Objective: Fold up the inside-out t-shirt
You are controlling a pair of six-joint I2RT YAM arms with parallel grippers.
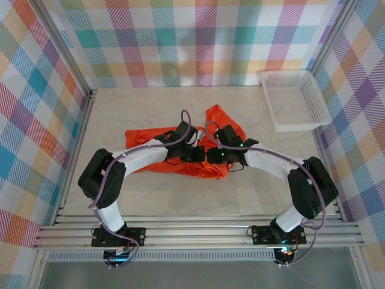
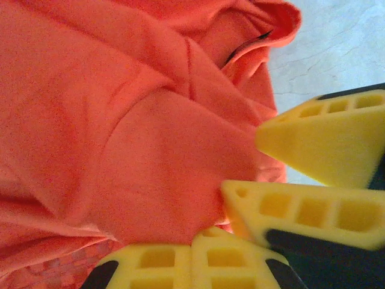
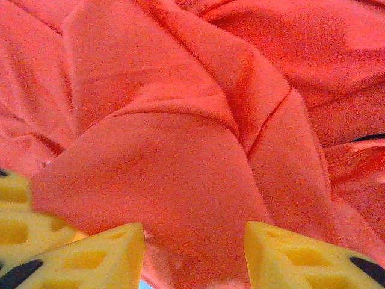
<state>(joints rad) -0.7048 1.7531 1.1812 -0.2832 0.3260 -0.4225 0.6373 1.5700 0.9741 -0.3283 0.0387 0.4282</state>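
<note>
Orange t-shirt (image 1: pixel 141 137) crumpled mid-table; L gripper (image 2: pixel 194 250) clenched at cloth; R gripper (image 3: pixel 194 232) released, jaws apart.

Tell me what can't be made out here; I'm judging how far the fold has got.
- Top view: the left arm and right arm cover the middle of the shirt, so its folds there are hidden.
- Left wrist view: the left gripper is shut, but bunched cloth hides whether it pinches any.
- Right wrist view: the shirt runs past every edge; sleeve or hem cannot be told.

Overhead view, two wrist close-ups sharing t-shirt (image 2: pixel 120 150)
</note>
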